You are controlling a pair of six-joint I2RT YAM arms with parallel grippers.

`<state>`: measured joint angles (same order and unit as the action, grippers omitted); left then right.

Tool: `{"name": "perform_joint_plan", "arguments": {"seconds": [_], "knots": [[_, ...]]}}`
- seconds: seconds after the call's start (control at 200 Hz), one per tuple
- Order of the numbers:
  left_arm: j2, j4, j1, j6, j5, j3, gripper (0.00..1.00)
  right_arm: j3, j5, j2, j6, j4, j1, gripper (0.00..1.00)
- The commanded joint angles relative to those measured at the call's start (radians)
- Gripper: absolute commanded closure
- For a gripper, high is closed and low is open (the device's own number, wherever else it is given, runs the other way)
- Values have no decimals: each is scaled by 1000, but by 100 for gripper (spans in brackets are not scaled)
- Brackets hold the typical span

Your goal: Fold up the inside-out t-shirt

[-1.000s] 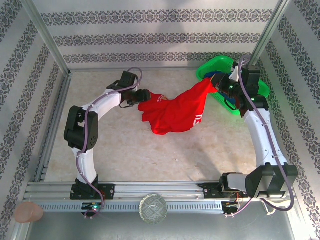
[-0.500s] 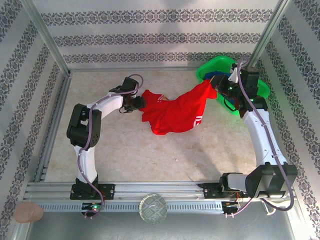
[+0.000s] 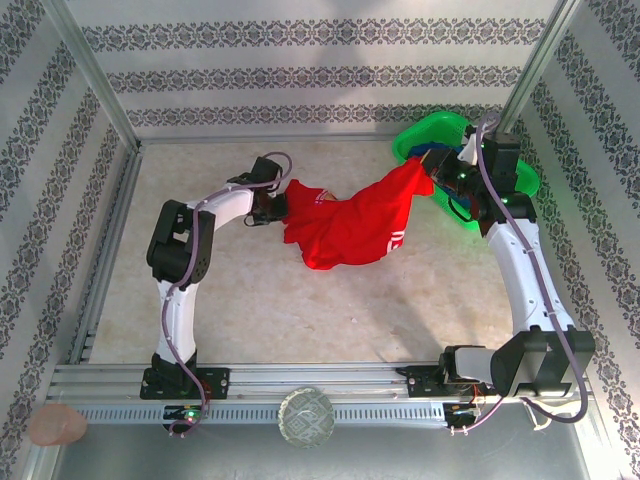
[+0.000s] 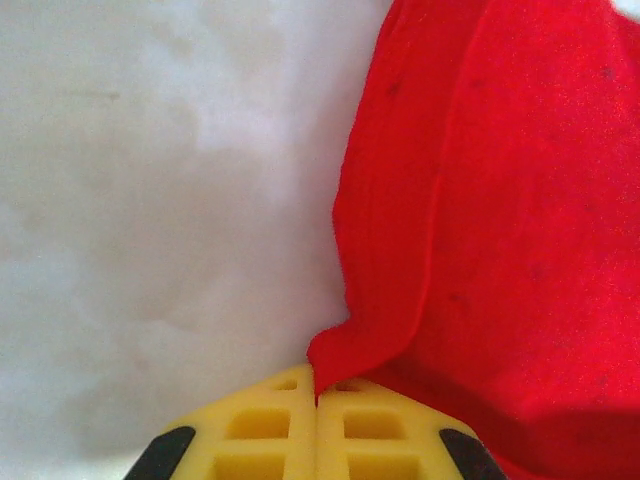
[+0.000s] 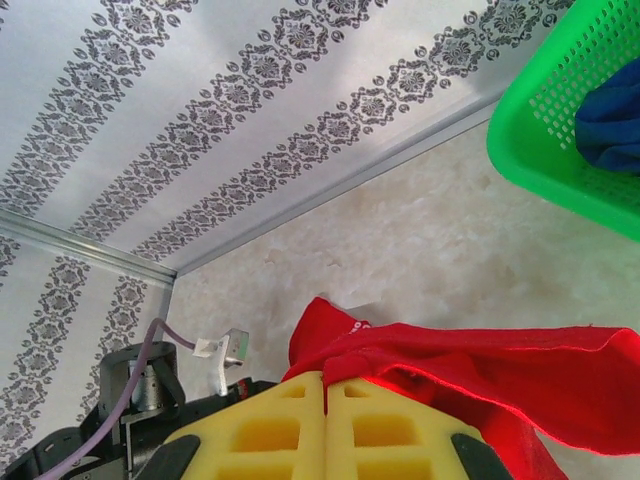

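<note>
The inside-out t-shirt is bright red and lies bunched at the middle of the table, one end lifted toward the right. My left gripper is down at its left edge, its yellow jaws shut on a corner of the red cloth. My right gripper holds the shirt's other end up beside the basket, its jaws shut on a fold of the t-shirt. A bit of white print shows on the shirt's right side.
A green basket stands at the back right with a dark blue garment in it. Patterned walls and metal rails close in the table. The left arm's body lies low at the left of the right wrist view.
The left gripper has come down onto the shirt's left edge and shut on it. The right gripper has kept its hold and barely moved.
</note>
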<state>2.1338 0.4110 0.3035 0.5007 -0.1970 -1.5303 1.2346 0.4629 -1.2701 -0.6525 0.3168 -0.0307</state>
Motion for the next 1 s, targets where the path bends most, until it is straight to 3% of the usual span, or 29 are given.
{"name": "perform_joint_plan", "arguments": {"seconds": [0.0, 0.12, 0.315, 0.54, 0.724, 0.994], "knots": [[-1, -20, -27, -14, 10, -46, 100, 24, 26, 24, -12, -32, -7, 100], [-71, -48, -60, -6, -11, -48, 100, 54, 40, 15, -28, -39, -13, 100], [-382, -235, -192, 172, -139, 18, 100, 163, 86, -6, -72, -47, -77, 100], [-637, -353, -301, 361, -282, -114, 100, 295, 190, -11, -236, -154, -188, 100], [-721, -333, -364, 387, -301, -200, 100, 337, 222, 18, -318, -212, -258, 100], [-784, -379, -423, 477, -389, -153, 100, 325, 303, 78, -465, -379, -333, 100]]}}
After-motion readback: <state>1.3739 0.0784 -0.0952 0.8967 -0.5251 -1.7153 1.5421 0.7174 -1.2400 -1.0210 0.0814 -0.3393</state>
